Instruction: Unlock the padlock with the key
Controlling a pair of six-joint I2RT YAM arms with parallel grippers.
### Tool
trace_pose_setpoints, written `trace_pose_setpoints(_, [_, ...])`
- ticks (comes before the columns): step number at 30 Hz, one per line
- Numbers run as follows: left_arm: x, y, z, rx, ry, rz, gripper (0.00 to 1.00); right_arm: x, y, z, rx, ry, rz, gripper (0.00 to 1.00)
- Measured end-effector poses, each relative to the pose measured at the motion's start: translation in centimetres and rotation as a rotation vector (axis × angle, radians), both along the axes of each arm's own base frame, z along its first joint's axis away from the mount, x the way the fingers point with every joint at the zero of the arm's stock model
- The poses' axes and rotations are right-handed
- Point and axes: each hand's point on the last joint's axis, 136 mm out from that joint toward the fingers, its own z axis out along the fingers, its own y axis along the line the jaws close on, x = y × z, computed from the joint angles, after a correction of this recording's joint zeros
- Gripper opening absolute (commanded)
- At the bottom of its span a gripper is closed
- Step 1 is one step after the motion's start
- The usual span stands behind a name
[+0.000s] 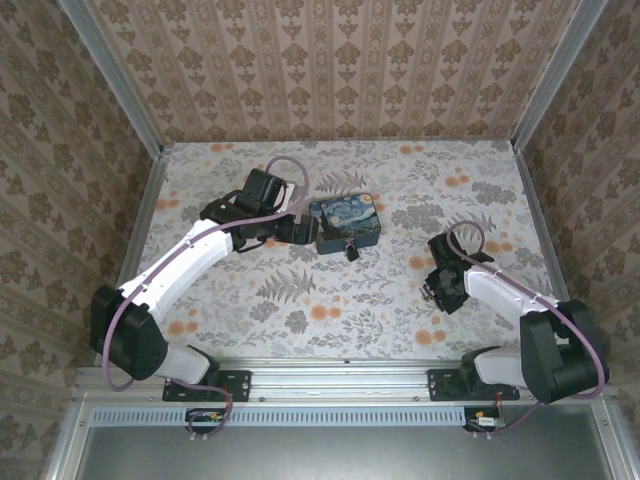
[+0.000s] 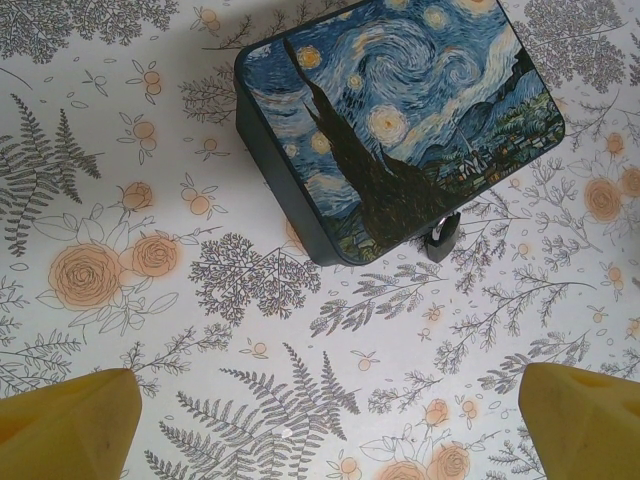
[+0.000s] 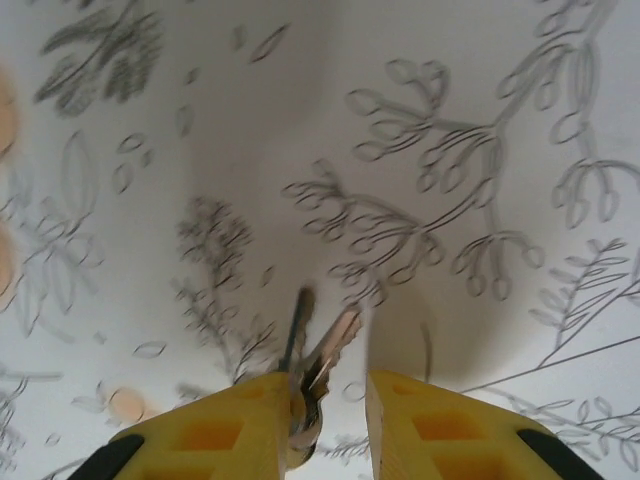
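The tiny dark padlock [image 2: 443, 238] hangs at the front edge of the swirl-painted box [image 2: 400, 120], its thin shackle hooked to the box; from above the padlock [image 1: 351, 250] is a dark speck. My left gripper [image 2: 330, 420] is open, its yellow fingers wide apart over bare cloth, just left of the box [image 1: 346, 223]. My right gripper [image 1: 437, 285] is low over the table at the right. In the right wrist view the silvery key [image 3: 335, 345] and its twin on the ring lean against the left finger [image 3: 250, 420]. A gap separates them from the right finger, and the right gripper [image 3: 335, 400] is closing.
A floral-printed cloth [image 1: 330, 300] covers the table. Patterned walls with metal posts close in the back and both sides. A metal rail [image 1: 330, 372] runs along the near edge by the arm bases.
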Motion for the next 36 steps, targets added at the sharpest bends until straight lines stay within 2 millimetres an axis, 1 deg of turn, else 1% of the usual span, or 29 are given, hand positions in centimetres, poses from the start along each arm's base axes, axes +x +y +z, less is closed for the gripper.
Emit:
trace_pose_setpoints(2, [0.0, 0.0, 0.0, 0.001, 0.0, 0.0, 0.99, 0.2, -0.1, -0.1, 0.002, -0.005, -0.011, 0.26])
trace_pose_setpoints(6, [0.0, 0.0, 0.0, 0.0, -0.001, 0.0, 0.99, 0.7, 0.0, -0.1, 0.01, -0.025, -0.024, 0.16])
trace_pose_setpoints(12, [-0.1, 0.0, 0.2, -0.001, -0.003, 0.0, 0.99, 1.1, 0.1, -0.5, 0.014, -0.025, -0.033, 0.15])
trace_pose_setpoints(19, [-0.2, 0.1, 0.5, -0.006, -0.013, -0.003, 0.98, 1.7, 0.3, -0.3, 0.021, -0.051, -0.027, 0.01])
trace_pose_setpoints(22, [-0.3, -0.1, 0.7, -0.017, -0.009, -0.012, 0.98, 1.9, 0.3, -0.2, 0.013, -0.054, 0.016, 0.0])
trace_pose_setpoints(25, [-1.0, -0.9, 0.8, -0.065, 0.022, -0.046, 0.96, 3.2, 1.1, 1.2, 0.02, -0.092, 0.13, 0.0])
trace_pose_setpoints(27, [-1.8, -1.9, 0.6, -0.127, 0.058, -0.075, 0.93, 5.1, 2.5, 2.9, 0.05, -0.166, 0.242, 0.0])
trace_pose_setpoints(28, [-2.3, -2.3, 0.5, -0.16, 0.077, -0.087, 0.92, 6.2, 3.5, 4.1, 0.07, -0.22, 0.312, 0.0])
trace_pose_setpoints(29, [-2.9, -2.9, 0.2, -0.201, 0.106, -0.104, 0.9, 7.4, 5.1, 5.7, 0.1, -0.292, 0.395, 0.0])
trace_pose_setpoints(31, [-4.0, -4.0, -0.2, -0.276, 0.163, -0.14, 0.87, 8.8, 8.4, 8.3, 0.169, -0.419, 0.556, 0.0])
trace_pose_setpoints(32, [-4.4, -4.4, -0.3, -0.309, 0.187, -0.156, 0.85, 9.2, 10.6, 9.9, 0.217, -0.502, 0.658, 0.0])
trace_pose_setpoints(33, [-4.8, -4.9, -0.2, -0.341, 0.205, -0.173, 0.83, 9.4, 12.4, 11.3, 0.26, -0.572, 0.741, 0.0])
trace_pose_setpoints(35, [-4.9, -5.5, 0.6, -0.406, 0.223, -0.196, 0.78, 9.3, 15.6, 13.7, 0.352, -0.696, 0.882, 0.0])
trace_pose_setpoints(36, [-4.8, -5.8, 1.3, -0.448, 0.221, -0.211, 0.77, 9.1, 17.0, 15.1, 0.405, -0.763, 0.949, 0.0])
